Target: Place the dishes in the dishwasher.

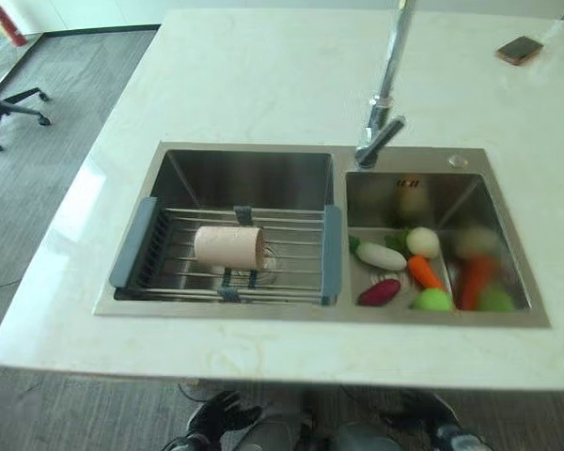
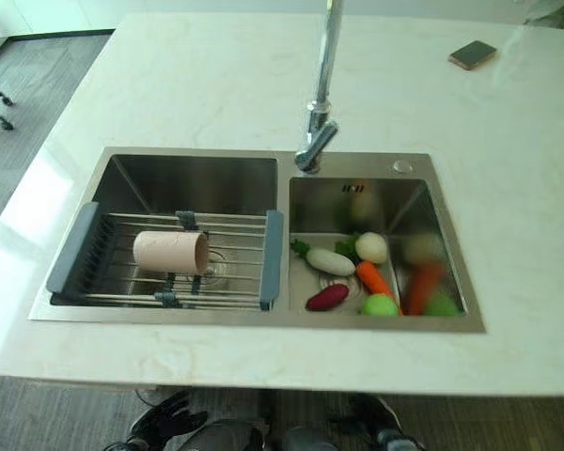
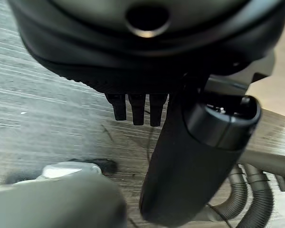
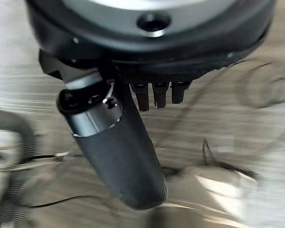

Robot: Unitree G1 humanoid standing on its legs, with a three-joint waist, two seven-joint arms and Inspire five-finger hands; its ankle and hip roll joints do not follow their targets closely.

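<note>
Cup [image 1: 228, 246], a smooth pink cylinder, lies sideways on the wire rack [image 1: 291, 225]; both robot hands hang released.

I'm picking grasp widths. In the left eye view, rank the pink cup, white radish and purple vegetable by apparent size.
1. Pink cup, lying on the rack
2. White radish
3. Purple vegetable, only slightly smaller than the radish

A pale marble-look counter [image 1: 263, 85] fills the scene, glossy with soft light. Grey wood-grain floor [image 1: 66, 103] lies beyond it, where an office chair's wheeled base [image 1: 9, 108] stands.
</note>
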